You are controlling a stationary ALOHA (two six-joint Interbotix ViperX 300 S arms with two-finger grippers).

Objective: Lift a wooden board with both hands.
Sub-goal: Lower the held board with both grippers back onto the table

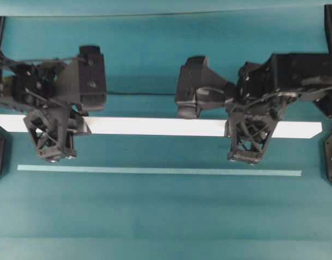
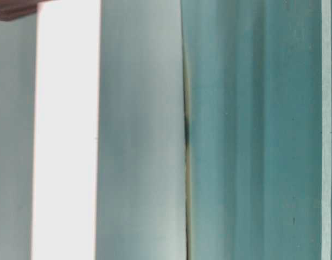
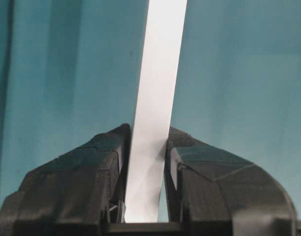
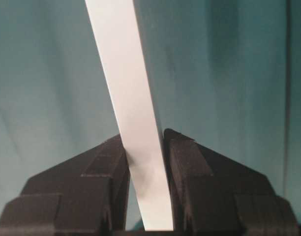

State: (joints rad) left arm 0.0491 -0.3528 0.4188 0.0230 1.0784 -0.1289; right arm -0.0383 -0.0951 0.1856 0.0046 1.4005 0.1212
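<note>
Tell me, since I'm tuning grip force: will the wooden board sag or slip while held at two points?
Probably stiff: the wooden board runs straight between the left tool and the right tool, with no visible bend. Its white face looks smooth, so it may slide if the grip loosens. Being long and narrow, it would likely tilt if one end let go.

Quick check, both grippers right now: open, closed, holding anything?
Left gripper: shut on the wooden board, near its left end.
Right gripper: shut on the same board, near its right end.
</note>
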